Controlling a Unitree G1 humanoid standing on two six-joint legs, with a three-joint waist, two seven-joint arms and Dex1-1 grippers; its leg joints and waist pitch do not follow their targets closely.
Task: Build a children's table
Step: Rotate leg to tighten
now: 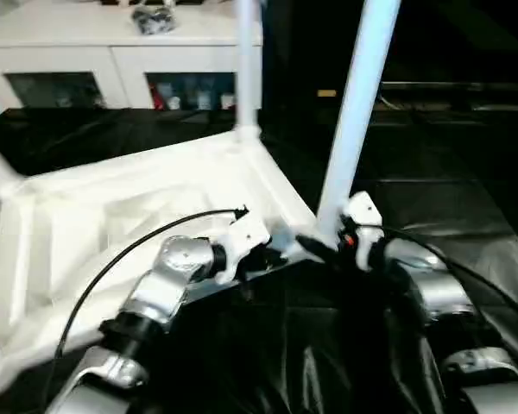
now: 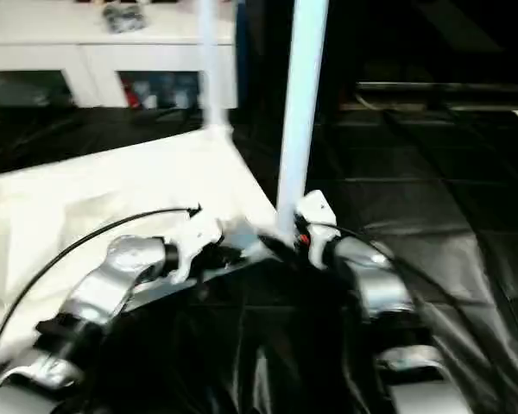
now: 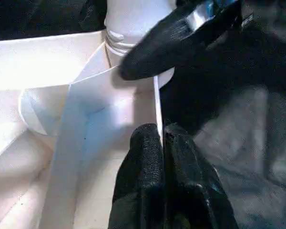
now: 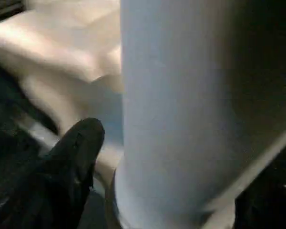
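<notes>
Behind the tabletop (image 1: 112, 216), which lies underside up on black sheeting (image 1: 432, 216), stands a white cabinet (image 1: 86, 60) with glass doors. One leg (image 1: 356, 112) rises upright from the tabletop's near corner, another leg (image 1: 249, 69) from its far corner. The left gripper (image 3: 163, 143) is clenched on the tabletop's thin rim beside the near leg; the right gripper (image 1: 328, 246) reaches that leg's base, though its fingers cannot be judged released or gripping.

Black sheeted surface (image 1: 432, 216), white tabletop (image 1: 112, 216) lying upside down on it
</notes>
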